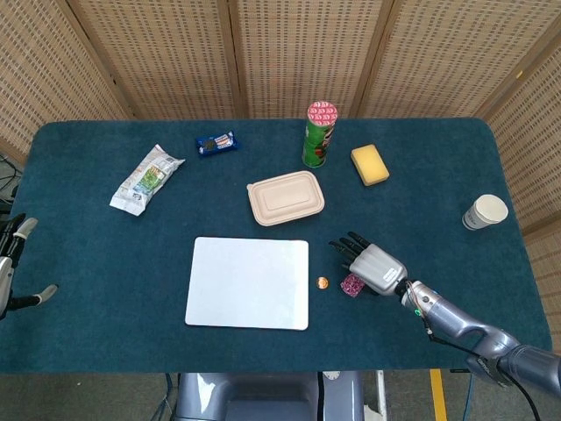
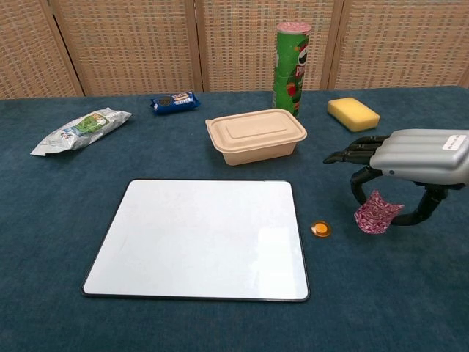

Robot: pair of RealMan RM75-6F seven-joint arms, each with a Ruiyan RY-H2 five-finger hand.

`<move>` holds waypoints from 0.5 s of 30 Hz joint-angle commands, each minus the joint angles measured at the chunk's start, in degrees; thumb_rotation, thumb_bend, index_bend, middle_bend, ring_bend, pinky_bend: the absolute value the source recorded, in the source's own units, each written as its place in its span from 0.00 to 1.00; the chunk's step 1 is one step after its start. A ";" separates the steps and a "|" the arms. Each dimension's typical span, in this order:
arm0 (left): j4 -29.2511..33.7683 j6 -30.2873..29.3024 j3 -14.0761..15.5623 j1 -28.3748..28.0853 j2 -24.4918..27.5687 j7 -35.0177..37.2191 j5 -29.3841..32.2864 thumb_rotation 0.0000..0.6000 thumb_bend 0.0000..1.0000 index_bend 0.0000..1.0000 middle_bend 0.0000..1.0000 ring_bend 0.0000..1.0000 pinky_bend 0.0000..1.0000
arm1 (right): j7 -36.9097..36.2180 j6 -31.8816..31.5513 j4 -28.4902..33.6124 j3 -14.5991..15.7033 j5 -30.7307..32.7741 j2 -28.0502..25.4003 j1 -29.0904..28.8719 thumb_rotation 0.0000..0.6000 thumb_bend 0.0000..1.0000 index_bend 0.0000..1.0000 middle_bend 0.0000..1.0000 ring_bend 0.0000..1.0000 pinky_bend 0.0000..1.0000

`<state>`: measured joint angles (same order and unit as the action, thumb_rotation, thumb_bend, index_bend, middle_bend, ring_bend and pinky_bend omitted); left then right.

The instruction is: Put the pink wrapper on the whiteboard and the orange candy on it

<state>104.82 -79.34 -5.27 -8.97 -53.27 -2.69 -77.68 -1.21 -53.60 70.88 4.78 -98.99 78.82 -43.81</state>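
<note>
My right hand [image 1: 375,267] [image 2: 415,155] pinches the pink wrapper [image 1: 351,284] [image 2: 374,213] between thumb and finger; the wrapper hangs crumpled just above the cloth, right of the orange candy [image 1: 322,282] [image 2: 320,229]. That small round candy lies on the blue cloth close to the right edge of the whiteboard [image 1: 248,282] [image 2: 198,238], whose surface is bare. At the far left edge of the head view my left hand [image 1: 10,263] stays raised at the table's edge, fingers apart and holding nothing.
Behind the whiteboard sits a beige lidded box [image 1: 285,197], with a green chips can [image 1: 319,134] and a yellow sponge [image 1: 370,164] further back. A paper cup [image 1: 485,211] stands far right. A snack bag [image 1: 145,179] and a blue cookie packet [image 1: 216,142] lie back left.
</note>
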 commanded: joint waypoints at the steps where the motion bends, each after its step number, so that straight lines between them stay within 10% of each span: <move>1: -0.08 0.01 0.01 0.05 0.23 0.54 -0.13 1.00 0.00 0.00 0.00 0.00 0.00 | 2.00 1.81 3.62 -1.82 1.87 -0.77 -1.30 1.00 0.31 0.54 0.02 0.00 0.01; 15: -0.55 0.47 0.02 -0.09 0.71 2.01 -0.30 1.00 0.00 0.00 0.00 0.00 0.00 | 23.05 13.85 12.35 -12.50 17.54 8.13 -9.70 1.00 0.31 0.54 0.03 0.00 0.02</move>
<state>104.30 -78.90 -5.27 -9.05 -52.57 -0.72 -77.98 17.02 -42.39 82.73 -5.23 -85.69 83.66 -51.34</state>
